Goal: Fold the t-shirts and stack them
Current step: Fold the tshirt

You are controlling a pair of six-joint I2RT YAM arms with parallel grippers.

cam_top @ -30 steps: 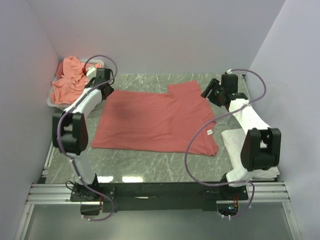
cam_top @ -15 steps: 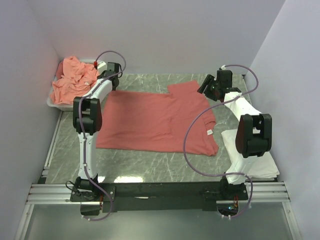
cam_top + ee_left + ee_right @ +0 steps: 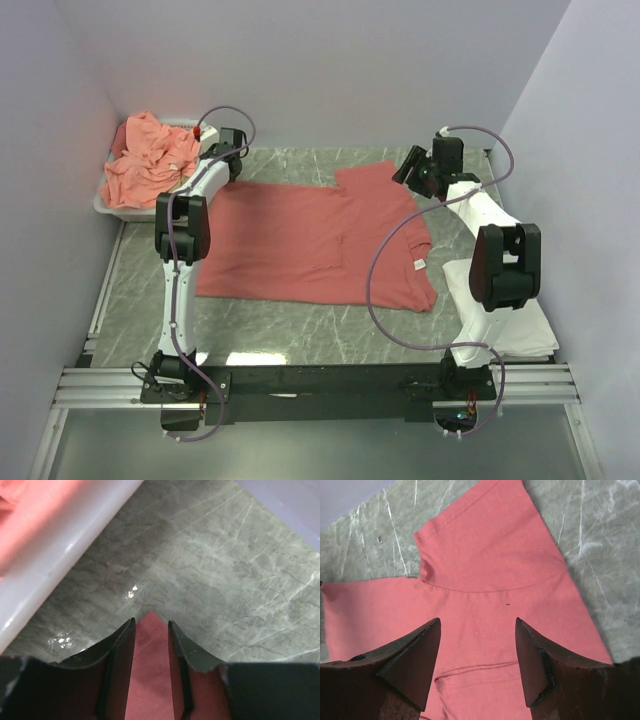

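Observation:
A coral-red t-shirt point(image 3: 310, 240) lies spread flat on the marble table, with one sleeve point(image 3: 485, 545) at the far right. My left gripper point(image 3: 228, 150) is at its far left corner. In the left wrist view the left gripper point(image 3: 151, 622) stands open, with the pointed shirt corner point(image 3: 150, 645) lying flat between its fingers. My right gripper point(image 3: 415, 170) hovers over the sleeve end; in its own view the right gripper point(image 3: 477, 621) is wide open above the cloth. More salmon t-shirts point(image 3: 145, 165) are heaped in a tray. A white folded garment point(image 3: 500, 300) lies at the right.
The white plastic tray point(image 3: 65, 550) sits at the far left, close beside the left gripper. Lilac walls close in the table on the left, back and right. A metal rail point(image 3: 320, 385) runs along the near edge by the arm bases.
The left arm has stretched down and towards the back, bringing its gripper to the shirt's far left corner. The right gripper has shifted slightly back and left.

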